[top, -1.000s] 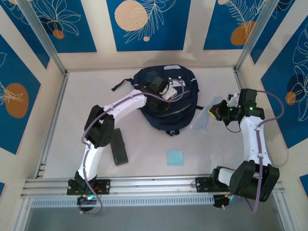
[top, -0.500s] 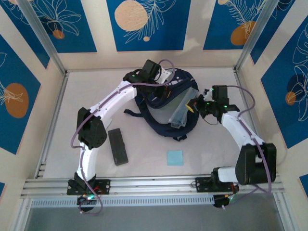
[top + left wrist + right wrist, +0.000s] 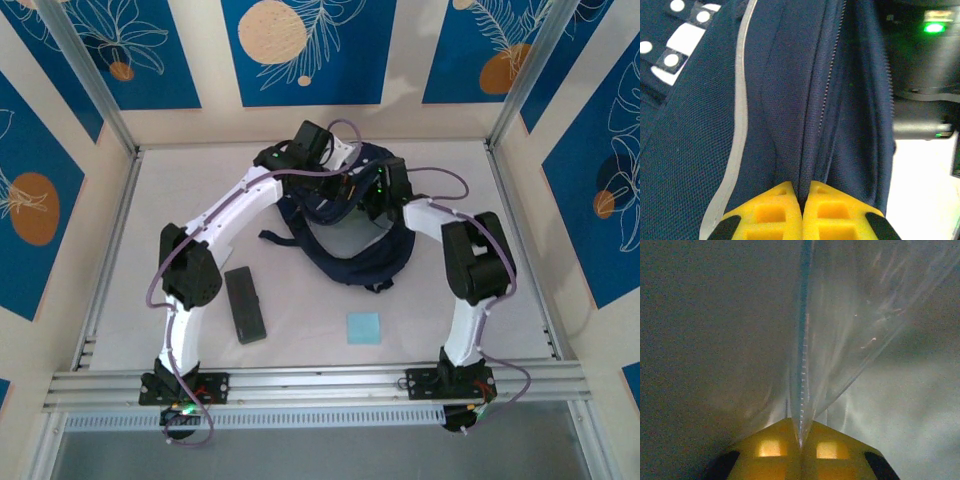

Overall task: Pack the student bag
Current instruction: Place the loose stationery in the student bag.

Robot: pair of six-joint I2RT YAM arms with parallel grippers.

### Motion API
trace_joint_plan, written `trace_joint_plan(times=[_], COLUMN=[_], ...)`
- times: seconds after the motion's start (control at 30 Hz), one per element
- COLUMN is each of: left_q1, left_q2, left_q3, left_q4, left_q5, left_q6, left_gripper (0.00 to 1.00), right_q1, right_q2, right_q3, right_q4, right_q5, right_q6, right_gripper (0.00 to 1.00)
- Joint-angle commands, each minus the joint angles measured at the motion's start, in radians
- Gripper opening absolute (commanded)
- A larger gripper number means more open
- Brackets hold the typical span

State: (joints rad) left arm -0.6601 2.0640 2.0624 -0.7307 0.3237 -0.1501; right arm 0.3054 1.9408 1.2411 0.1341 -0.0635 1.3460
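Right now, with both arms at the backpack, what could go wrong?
The left gripper pinches only a thin fold of the backpack by its zipper; it could slip and the opening collapse. The right gripper holds the clear plastic sleeve by one edge; the floppy sheet may crumple or snag. The two grippers crowd one opening and could collide.

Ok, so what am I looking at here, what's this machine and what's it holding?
Two robot arms stand at a table's near edge: left arm, right arm. The wide picture looks down from above; the other two come from wrist cameras, yellow fingers at the bottom. On the table sit a navy backpack, a black case and a blue square. The left gripper pinches the backpack's fabric by its zipper; the right gripper is shut on a clear plastic sheet.
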Motion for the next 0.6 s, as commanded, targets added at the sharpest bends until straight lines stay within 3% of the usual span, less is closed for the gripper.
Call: trace_joint_plan(times=[0.0,0.13,0.27,0.4,0.57], left_q1=[-0.009,-0.006,0.019,0.046,0.050], left_q2=[-0.056,-0.064,-0.064,-0.073,-0.091], left_q3=[0.065,0.059,0.027,-0.013,-0.059], left_q4=[0.036,0.020,0.037,0.068,0.074], left_q5=[0.105,0.075,0.056,0.041,0.000], left_q6=[0.017,0.031,0.016,-0.004,0.018], left_gripper=[0.00,0.00,0.00,0.00,0.00], right_q1=[0.018,0.009,0.006,0.018,0.026], right_q2=[0.090,0.138,0.101,-0.029,-0.226], right_q3=[0.091,0.139,0.124,0.077,-0.041], right_q4=[0.058,0.042,0.010,-0.259,-0.510], right_q5=[0.063,0.044,-0.081,-0.119,-0.064], right_q6=[0.122,0.119,0.049,-0.108,-0.313], right_gripper=[0.02,0.13,0.37,0.65,0.77])
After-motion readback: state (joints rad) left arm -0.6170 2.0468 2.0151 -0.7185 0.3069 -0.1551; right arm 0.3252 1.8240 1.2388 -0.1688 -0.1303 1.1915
